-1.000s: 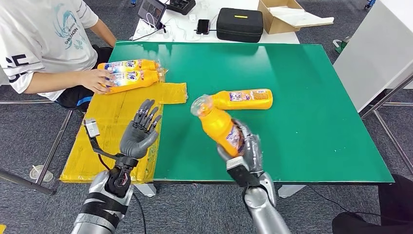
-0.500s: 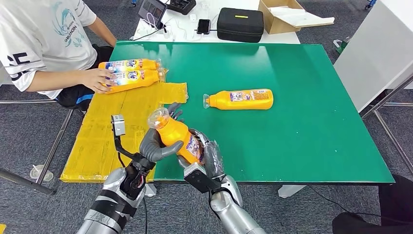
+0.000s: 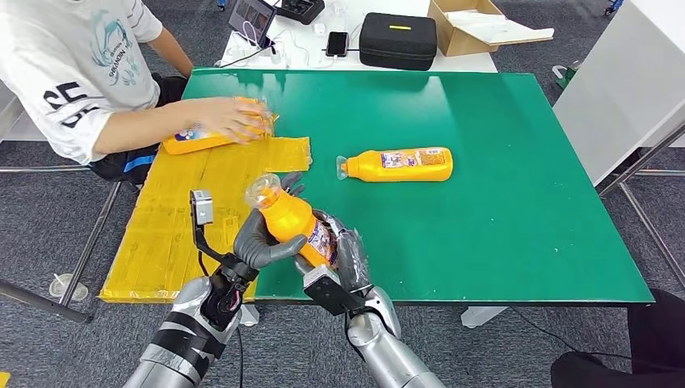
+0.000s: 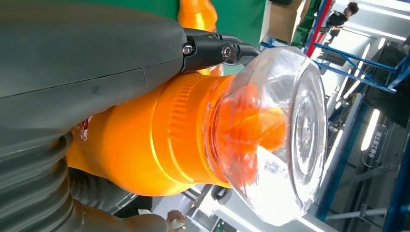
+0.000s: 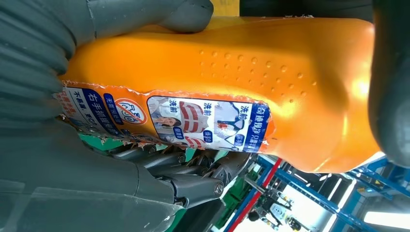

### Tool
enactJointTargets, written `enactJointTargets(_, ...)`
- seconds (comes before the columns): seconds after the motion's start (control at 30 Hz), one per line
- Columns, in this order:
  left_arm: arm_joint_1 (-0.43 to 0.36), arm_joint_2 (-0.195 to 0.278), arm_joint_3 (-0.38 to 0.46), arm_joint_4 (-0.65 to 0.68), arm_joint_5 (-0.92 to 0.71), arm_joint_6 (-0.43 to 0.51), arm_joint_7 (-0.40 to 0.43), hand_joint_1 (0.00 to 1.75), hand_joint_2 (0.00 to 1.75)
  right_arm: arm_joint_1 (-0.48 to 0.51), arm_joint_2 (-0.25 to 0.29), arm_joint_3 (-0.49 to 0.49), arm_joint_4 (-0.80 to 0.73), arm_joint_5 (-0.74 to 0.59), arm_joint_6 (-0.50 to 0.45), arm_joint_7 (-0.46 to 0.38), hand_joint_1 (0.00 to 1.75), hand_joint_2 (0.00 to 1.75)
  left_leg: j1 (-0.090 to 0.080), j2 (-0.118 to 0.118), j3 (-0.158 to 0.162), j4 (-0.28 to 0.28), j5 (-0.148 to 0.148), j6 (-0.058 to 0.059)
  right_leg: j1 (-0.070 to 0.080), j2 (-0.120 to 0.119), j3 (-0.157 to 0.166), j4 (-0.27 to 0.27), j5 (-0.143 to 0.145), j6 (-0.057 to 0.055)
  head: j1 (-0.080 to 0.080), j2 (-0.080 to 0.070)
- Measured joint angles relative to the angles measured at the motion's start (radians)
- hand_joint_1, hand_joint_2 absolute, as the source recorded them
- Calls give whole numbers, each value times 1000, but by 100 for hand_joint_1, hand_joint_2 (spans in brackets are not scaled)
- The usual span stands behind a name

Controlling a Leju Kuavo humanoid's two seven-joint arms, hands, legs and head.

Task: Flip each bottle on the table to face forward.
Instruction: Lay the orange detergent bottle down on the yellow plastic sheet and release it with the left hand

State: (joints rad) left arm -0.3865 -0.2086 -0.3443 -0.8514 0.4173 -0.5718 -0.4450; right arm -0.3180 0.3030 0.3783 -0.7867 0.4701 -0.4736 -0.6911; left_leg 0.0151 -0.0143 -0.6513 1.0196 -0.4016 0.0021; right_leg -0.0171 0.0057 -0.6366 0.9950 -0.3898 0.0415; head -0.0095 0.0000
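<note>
An orange bottle with a clear cap is held tilted above the green table's near edge. My left hand rests open against its body below the cap, and my right hand grips its lower body. The left wrist view shows the clear cap up close, with my left hand open against the orange body. In the right wrist view the bottle's label faces the camera and my right hand is closed around the bottle. A second orange bottle lies on its side mid-table, cap pointing left.
A person sits at the far left with a hand on the orange bottles lying on the yellow mat. A black case, a cardboard box and a phone sit on the white table beyond.
My right hand carried the bottle to the left and my left hand came to rest open against its body. The person's hand slid over the bottles on the yellow mat.
</note>
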Motion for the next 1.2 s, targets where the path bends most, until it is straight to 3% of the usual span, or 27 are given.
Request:
enactJointTargets(0.23, 0, 2, -1, 3, -29, 29, -11, 3, 175, -8, 6, 15, 28, 5, 3, 15, 175, 175, 0, 0, 0, 0, 0, 0, 0, 0, 0, 0, 0, 0, 0, 0)
enactJointTargets(0.27, -1, 2, -1, 4, -34, 34, -13, 12, 175, -9, 8, 18, 34, 6, 3, 16, 175, 175, 0, 0, 0, 0, 0, 0, 0, 0, 0, 0, 0, 0, 0, 0)
enactJointTargets(0.3, -1, 2, -1, 4, -40, 41, -16, 40, 175, -9, 11, 22, 41, 7, 3, 17, 175, 175, 0, 0, 0, 0, 0, 0, 0, 0, 0, 0, 0, 0, 0, 0)
enactJointTargets(0.4, -1, 2, -2, 4, -60, 60, -23, 157, 175, -10, 16, 26, 59, 7, 4, 19, 175, 175, 0, 0, 0, 0, 0, 0, 0, 0, 0, 0, 0, 0, 0, 0)
enactJointTargets(0.43, -1, 3, -2, 4, -67, 64, -25, 172, 175, -11, 16, 26, 64, 7, 4, 20, 175, 175, 0, 0, 0, 0, 0, 0, 0, 0, 0, 0, 0, 0, 0, 0)
enactJointTargets(1.07, -16, 4, -8, 10, -137, 64, -60, 175, 175, -21, 18, 27, 91, -12, -30, 19, 174, 175, 0, 0, 0, 0, 0, 0, 0, 0, 0, 0, 0, 0, 0, 0)
enactJointTargets(1.1, -17, 4, -9, 10, -138, 62, -62, 175, 175, -21, 18, 26, 91, -13, -34, 18, 160, 175, 0, 0, 0, 0, 0, 0, 0, 0, 0, 0, 0, 0, 0, 0)
enactJointTargets(1.2, -17, 4, -10, 9, -138, 59, -64, 175, 175, -21, 18, 24, 89, -18, -48, 17, 29, 175, 0, 0, 0, 0, 0, 0, 0, 0, 0, 0, 0, 0, 0, 0)
